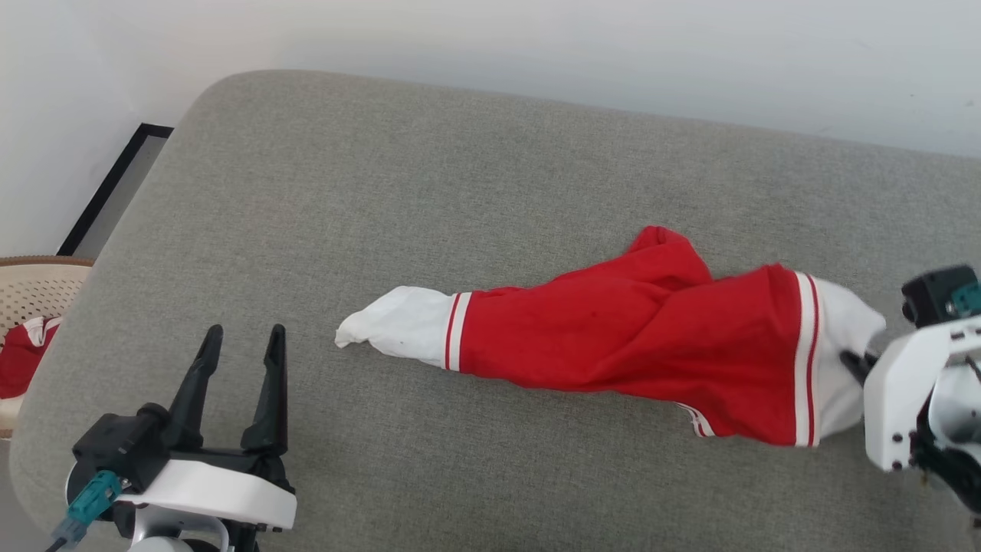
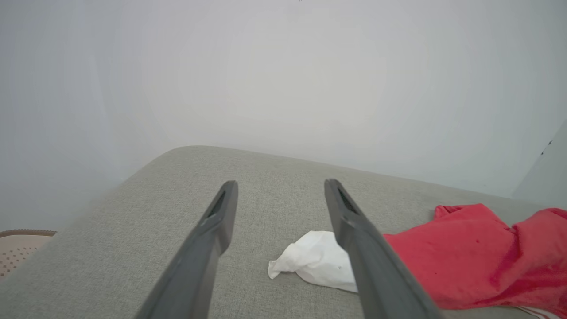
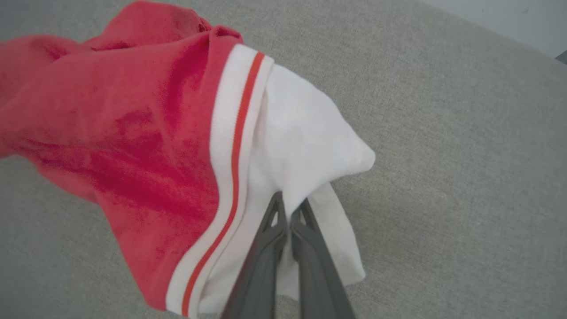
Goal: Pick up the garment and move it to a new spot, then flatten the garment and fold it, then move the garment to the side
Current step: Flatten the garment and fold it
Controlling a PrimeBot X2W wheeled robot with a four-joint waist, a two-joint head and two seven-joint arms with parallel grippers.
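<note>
The garment (image 1: 628, 337), red with white sleeves and striped trim, lies stretched left to right across the grey cushion (image 1: 460, 169). Its left white sleeve (image 1: 395, 322) rests flat. My right gripper (image 1: 854, 362) is shut on the right white sleeve, lifting that end a little; in the right wrist view the two fingers (image 3: 288, 208) pinch the white cloth (image 3: 305, 150) between them. My left gripper (image 1: 244, 333) stands open at the lower left, apart from the garment. In the left wrist view its open fingers (image 2: 221, 212) frame the left white sleeve (image 2: 314, 261) beyond them.
A pale perforated basket (image 1: 34, 287) with a bunched red-and-white cloth (image 1: 23, 353) sits off the cushion's left edge. A white wall (image 1: 536, 46) runs behind the cushion. A dark-framed panel (image 1: 115, 188) leans at the far left.
</note>
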